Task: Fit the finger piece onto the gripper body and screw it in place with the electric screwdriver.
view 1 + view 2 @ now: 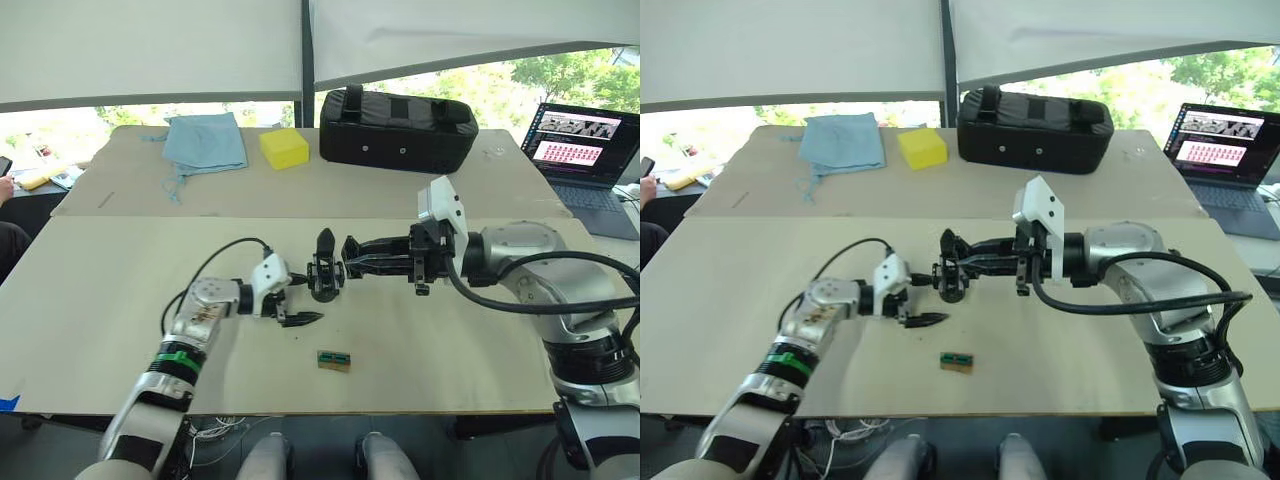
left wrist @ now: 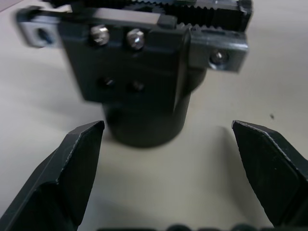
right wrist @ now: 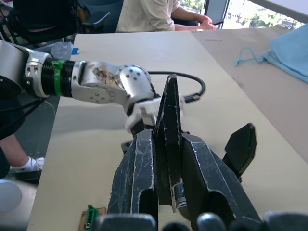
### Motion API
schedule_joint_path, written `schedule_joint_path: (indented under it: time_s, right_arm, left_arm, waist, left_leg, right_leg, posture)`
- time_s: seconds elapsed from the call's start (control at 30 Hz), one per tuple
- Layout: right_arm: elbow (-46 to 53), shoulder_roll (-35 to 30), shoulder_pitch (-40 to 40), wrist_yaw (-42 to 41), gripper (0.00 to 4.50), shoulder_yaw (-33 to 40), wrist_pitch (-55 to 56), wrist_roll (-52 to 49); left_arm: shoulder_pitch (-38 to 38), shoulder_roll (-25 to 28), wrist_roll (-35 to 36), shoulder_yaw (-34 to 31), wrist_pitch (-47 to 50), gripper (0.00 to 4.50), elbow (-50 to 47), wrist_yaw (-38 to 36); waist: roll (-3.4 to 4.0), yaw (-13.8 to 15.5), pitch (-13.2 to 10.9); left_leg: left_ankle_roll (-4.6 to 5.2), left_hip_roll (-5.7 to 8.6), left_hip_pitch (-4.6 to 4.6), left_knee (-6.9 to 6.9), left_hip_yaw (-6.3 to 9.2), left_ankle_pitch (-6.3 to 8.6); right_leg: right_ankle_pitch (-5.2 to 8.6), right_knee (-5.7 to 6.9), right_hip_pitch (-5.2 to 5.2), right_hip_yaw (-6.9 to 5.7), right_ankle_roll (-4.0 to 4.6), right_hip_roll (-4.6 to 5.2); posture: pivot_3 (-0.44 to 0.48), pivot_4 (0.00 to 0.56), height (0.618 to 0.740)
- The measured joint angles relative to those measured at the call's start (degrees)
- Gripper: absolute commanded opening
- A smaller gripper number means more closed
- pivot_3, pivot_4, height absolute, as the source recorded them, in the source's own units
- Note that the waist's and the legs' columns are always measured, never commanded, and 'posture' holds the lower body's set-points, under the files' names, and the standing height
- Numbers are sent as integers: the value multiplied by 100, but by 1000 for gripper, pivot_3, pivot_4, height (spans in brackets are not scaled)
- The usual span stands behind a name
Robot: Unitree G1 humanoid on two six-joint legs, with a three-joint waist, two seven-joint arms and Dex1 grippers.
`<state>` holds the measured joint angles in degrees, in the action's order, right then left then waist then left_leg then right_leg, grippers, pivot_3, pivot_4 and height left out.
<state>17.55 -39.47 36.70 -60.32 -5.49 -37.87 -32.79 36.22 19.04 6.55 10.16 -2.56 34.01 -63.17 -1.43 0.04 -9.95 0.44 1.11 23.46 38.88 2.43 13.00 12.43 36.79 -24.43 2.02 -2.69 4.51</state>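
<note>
**A:** Right wrist view, which step is this?

**B:** Fitting, I'd judge. The right gripper (image 3: pixel 167 139) has its fingers clamped on the upright finger piece (image 3: pixel 169 106). The gripper body (image 2: pixel 139 82) is held above mid-tabletop (image 1: pixel 120 300), facing the left gripper's (image 2: pixel 168 127) wide-spread fingers. The next move calls for closing the left gripper on the body.

**A:** Counts?

**B:** One piece, one body.

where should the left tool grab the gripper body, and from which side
Probably the round barrel under its screwed block, coming from the robot's left. The right tool already clamps the gripper body from the other side, and the barrel faces the open left tool, looking narrower than its gap.
</note>
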Motion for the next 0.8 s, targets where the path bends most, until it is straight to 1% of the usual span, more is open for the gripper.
schedule_joint_path:
  time_s: [0.07, 0.1, 0.2, 0.23, 0.27, 0.4, 0.5, 0.6, 0.67, 0.8]
  right_arm:
    - [57, -16, -42, 63, 343, 11, -6, 0]
    - [96, -28, -71, 81, 343, 16, -10, 0]
    - [182, -50, -199, 138, 343, 29, -55, -1]
    - [203, -68, -229, 155, 343, 33, -61, -1]
    - [230, -95, -264, 160, 343, 43, -61, -1]
    - [211, -108, -375, 73, 343, 74, 35, -1]
    - [140, -97, -381, -66, 343, 95, 251, 6]
    - [-27, -55, -396, -169, 343, 90, 502, 81]
    - [-128, -36, -397, -200, 343, 69, 585, 137]
    - [-198, -19, -399, -199, 343, 55, 667, 225]
  left_arm:
    - [135, -159, -6, -2, -72, 4500, 226, 126]
    - [196, -231, -12, -2, -120, 4256, 321, 162]
    - [361, -432, -15, -13, -316, 3365, 642, 186]
    - [418, -456, -15, -11, -409, 2836, 767, 126]
    - [492, -479, -1, -14, -549, 2486, 922, 18]
    - [759, -494, -20, 26, -1011, 2482, 1487, -539]
    - [1047, -629, -136, 85, -1272, 2482, 1954, -743]
    - [1301, -849, -273, 119, -1387, 2482, 2320, -725]
    - [1346, -963, -361, 129, -1416, 2482, 2378, -646]
    - [1398, -1035, -498, 100, -1461, 2482, 2456, -180]
  waist:
    - [0, -2, 0]
    - [0, -2, 0]
    - [-1, -3, 0]
    - [-1, -4, 0]
    - [-1, -3, 0]
    - [-2, -6, -1]
    - [-4, 11, -2]
    - [-4, 24, -2]
    - [-4, 16, -2]
    - [-5, -3, -2]
  left_leg:
    - [0, 0, -2, -1, 0, 0]
    - [0, -1, -2, -1, 0, 0]
    - [0, 1, -1, 0, -1, 0]
    - [0, 1, -2, 0, -1, 0]
    - [0, 1, -2, -1, -2, 0]
    - [0, 3, -1, 0, -25, 0]
    - [0, 3, 1, 3, -44, 0]
    - [1, 5, 6, 7, -46, 1]
    - [2, 4, 6, 7, -47, 1]
    - [3, 1, 2, 6, -45, 1]
  right_leg:
    - [0, 1, 0, 0, 0, -1]
    - [0, 0, 1, 0, 0, -2]
    - [0, -1, 1, 0, 0, -1]
    - [0, -1, 2, 0, 0, -1]
    - [0, -1, 2, -1, 0, -1]
    - [0, -2, 3, -2, 0, -1]
    - [0, -4, 5, -7, -1, -1]
    - [-3, -7, 6, -7, -6, 0]
    - [-3, -8, 5, -5, -6, 0]
    - [-3, -3, 5, -4, -6, -3]
  posture:
    - [0, 150, 740]
    - [0, 150, 740]
    - [0, 150, 740]
    - [0, 150, 740]
    - [0, 150, 740]
    - [0, 150, 740]
    - [0, 150, 740]
    - [0, 150, 740]
    - [0, 150, 740]
    - [0, 150, 740]
